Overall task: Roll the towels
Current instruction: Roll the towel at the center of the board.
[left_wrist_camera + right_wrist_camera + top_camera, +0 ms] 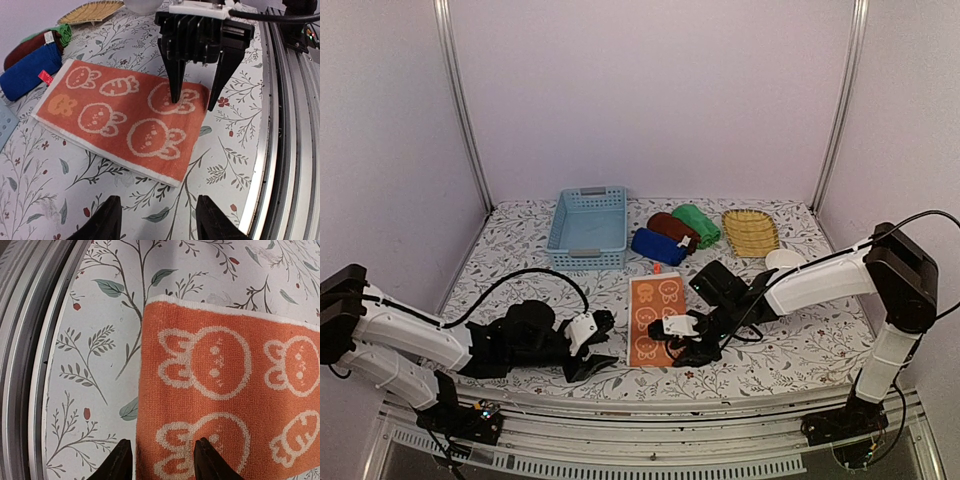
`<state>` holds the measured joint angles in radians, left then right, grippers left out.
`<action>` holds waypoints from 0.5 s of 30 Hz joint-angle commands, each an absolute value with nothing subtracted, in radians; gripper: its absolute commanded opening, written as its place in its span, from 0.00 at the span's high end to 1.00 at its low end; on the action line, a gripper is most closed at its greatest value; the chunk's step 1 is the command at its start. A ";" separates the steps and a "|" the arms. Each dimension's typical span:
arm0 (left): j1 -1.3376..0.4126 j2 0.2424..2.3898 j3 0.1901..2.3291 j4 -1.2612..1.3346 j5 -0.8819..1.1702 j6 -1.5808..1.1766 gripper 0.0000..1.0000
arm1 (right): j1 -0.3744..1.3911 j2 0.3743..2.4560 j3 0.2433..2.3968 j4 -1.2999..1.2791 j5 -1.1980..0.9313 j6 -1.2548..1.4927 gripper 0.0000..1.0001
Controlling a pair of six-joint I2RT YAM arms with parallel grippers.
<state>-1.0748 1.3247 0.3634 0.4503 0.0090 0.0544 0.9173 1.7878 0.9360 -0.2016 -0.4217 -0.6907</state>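
Orange cloth hand towel with white rabbit pattern [125,115] lay flat, the right gripper [193,102] spread open across its near end, the left gripper [159,210] released, empty, beside it.

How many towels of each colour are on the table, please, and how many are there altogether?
orange towel, flat: 1
dark blue towel, rolled: 1
maroon towel, rolled: 1
green towel, rolled: 1
Total: 4
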 commanded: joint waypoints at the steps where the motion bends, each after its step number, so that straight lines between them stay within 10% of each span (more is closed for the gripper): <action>1: -1.066 1.336 0.376 0.457 -0.004 0.048 0.47 | 0.956 1.743 0.935 -0.215 -0.403 -0.688 0.54; 15: -1.066 1.353 0.396 0.427 0.005 0.040 0.47 | 1.014 1.807 0.938 -0.196 -0.261 -0.675 0.55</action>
